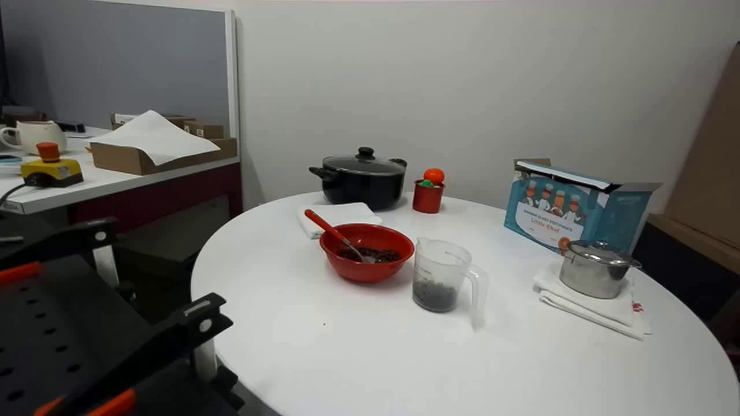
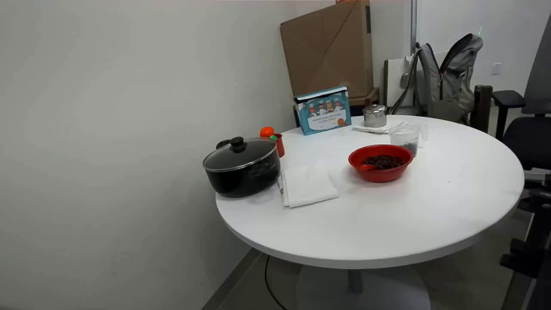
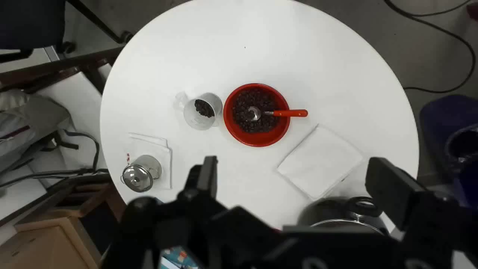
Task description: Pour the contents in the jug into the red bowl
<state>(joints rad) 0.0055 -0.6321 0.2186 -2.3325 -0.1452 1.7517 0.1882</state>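
A: Jug, quick. Where?

B: In an exterior view, jug point(image 1: 437, 274) stands upright on the table point(image 1: 324, 364), right of mid-frame, dark beans point(image 1: 435, 296) in the bottom. Bowl point(image 1: 367, 273) just beside it, frame-left, spoon point(image 1: 329, 226) leaning in it. Handle point(image 1: 478, 294) sticks out frame-right, away from the bowl.

A: Gripper?

B: Not in that one.

A: Next.

B: In an exterior view, jug point(image 2: 404, 136) is right of centre, partly behind the bowl point(image 2: 379, 176). Handle point(image 2: 424, 132) faint, on the jug's frame-right side. No gripper here either.

A: Wrist?

B: Gripper point(image 3: 291, 164) comes in from the bottom, jaws spread wide, nothing gripped. Jug point(image 3: 196, 120) lies up and left of the gap, well apart, beyond the tip of the frame-left finger point(image 3: 207, 175). That finger is the nearer one in the picture. Bowl point(image 3: 261, 140) sits directly right of the jug, upper middle.

A: Touching?

B: Can't tell. Tight, though.

A: Jug's axis?

B: Long axis vertical. Handle point(image 3: 180, 100) points out upper left, bowl on the opposite side.

A: So, the move?

B: My read: pickup not begun, pour not done. Jaws need to go toward upper left and down, probably to the handle side, since the bowl crowds the other. Risk: a finger clipping the bowl's rim or tipping the jug. Then lift and tilt frame-right.
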